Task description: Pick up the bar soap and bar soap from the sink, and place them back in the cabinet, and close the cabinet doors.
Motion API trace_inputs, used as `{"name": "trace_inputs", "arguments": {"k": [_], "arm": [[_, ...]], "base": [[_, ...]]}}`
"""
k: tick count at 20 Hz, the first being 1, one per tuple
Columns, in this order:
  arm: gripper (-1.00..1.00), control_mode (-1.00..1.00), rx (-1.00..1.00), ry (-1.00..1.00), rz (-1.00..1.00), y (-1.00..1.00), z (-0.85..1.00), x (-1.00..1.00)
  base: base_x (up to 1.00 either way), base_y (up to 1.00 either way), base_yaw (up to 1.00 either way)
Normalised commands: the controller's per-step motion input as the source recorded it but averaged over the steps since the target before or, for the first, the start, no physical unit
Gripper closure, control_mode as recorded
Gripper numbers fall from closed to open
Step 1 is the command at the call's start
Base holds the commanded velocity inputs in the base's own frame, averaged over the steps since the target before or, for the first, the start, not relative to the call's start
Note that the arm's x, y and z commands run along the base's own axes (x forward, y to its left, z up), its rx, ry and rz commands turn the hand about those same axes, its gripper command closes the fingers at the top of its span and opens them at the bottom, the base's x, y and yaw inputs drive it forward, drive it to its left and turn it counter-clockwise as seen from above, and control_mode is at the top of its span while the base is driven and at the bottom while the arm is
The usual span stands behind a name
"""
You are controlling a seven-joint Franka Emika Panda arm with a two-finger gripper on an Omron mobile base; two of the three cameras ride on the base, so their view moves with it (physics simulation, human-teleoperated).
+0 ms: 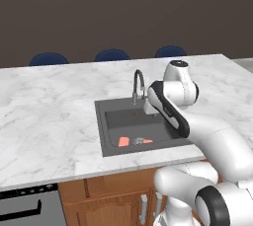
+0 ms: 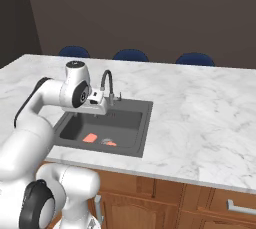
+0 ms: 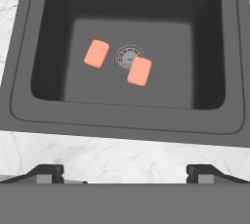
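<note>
Two salmon-pink bar soaps lie flat on the floor of the dark grey sink (image 3: 122, 120). One bar soap (image 3: 96, 53) rests left of the round drain strainer (image 3: 128, 54). The other bar soap (image 3: 139, 71) overlaps the strainer's right edge. The base views show the same bars (image 1: 124, 141) (image 1: 147, 141) (image 2: 90, 137) (image 2: 111, 144) near the basin's front. My gripper (image 3: 125, 171) hangs above the sink (image 2: 145, 128), pointing down, open and holding nothing, well above the bars. The cabinet and its doors are in view.
A dark arched faucet (image 1: 138, 84) (image 2: 106, 83) rises behind the basin, close to my hand. White marble counter (image 1: 44, 121) surrounds the sink. Blue chair backs (image 1: 111, 54) line the far edge. Wooden base cupboards (image 2: 165, 198) sit under the counter.
</note>
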Motion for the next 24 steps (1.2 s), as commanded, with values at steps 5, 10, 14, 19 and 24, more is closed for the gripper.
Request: {"name": "trace_inputs", "arguments": {"k": [5,10,14,19,24], "arm": [[-1.00,-1.00,0.00,0.00,0.00,0.10,-0.12,0.22],[-1.00,-1.00,0.00,0.00,0.00,0.16,-0.18,0.15],[-1.00,-1.00,0.00,0.00,0.00,0.18,-0.16,0.16],[-1.00,-1.00,0.00,0.00,0.00,0.24,-0.24,0.17],[-1.00,-1.00,0.00,0.00,0.00,0.04,-0.08,0.24]], "base": [[0.00,0.00,0.00],[0.00,0.00,0.00],[0.00,0.00,0.00],[0.00,0.00,0.00],[0.00,0.00,0.00]]}}
